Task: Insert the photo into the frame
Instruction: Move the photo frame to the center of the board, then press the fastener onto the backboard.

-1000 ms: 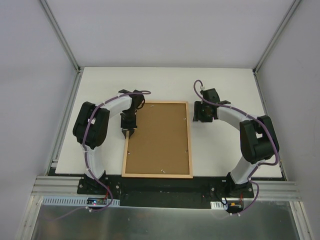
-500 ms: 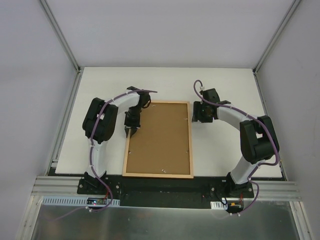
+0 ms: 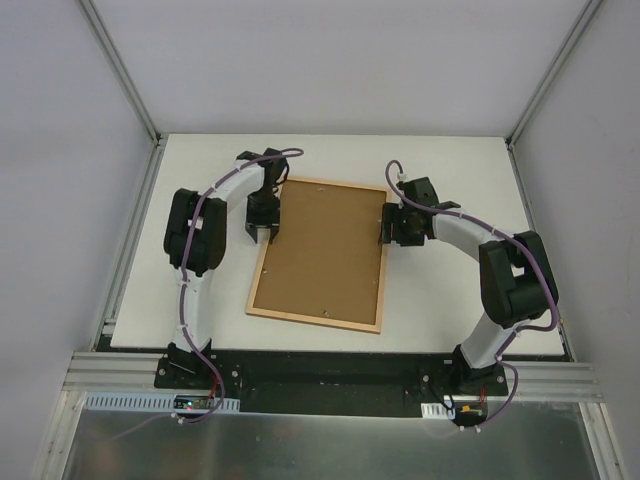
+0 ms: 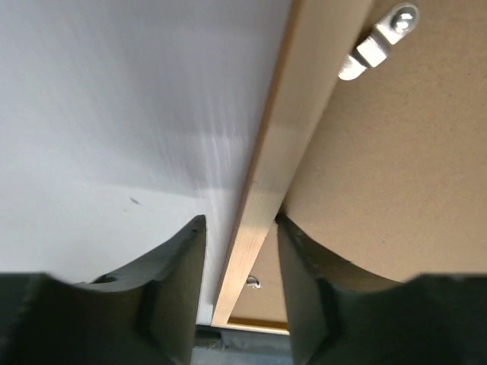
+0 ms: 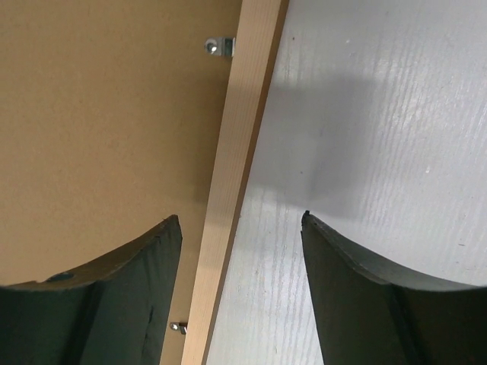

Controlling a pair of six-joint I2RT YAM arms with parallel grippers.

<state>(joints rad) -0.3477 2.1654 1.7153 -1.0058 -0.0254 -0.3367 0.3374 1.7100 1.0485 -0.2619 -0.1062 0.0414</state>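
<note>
The frame (image 3: 313,321) lies face down in the middle of the white table, turned slightly clockwise, with its brown backing board (image 3: 320,255) filling it. The photo is hidden or out of view. My left gripper (image 3: 262,237) stands at the frame's left rail, near its middle. In the left wrist view the left gripper (image 4: 240,220) is open and straddles the pale rail (image 4: 262,205), with a gap on the rail's table side. My right gripper (image 3: 386,228) is at the right rail. Seen from the right wrist, this gripper (image 5: 240,217) is wide open over the rail (image 5: 228,190).
Small metal turn clips (image 4: 380,42) (image 5: 219,47) sit on the backing board by the rails. Bare white table (image 3: 450,170) surrounds the frame. Grey walls close in the left, right and far sides. A black strip and aluminium rail (image 3: 330,375) run along the near edge.
The frame has slid away from the arm bases and turned slightly clockwise. My left gripper moved farther away along the left rail and its jaws opened. The right jaws widened.
</note>
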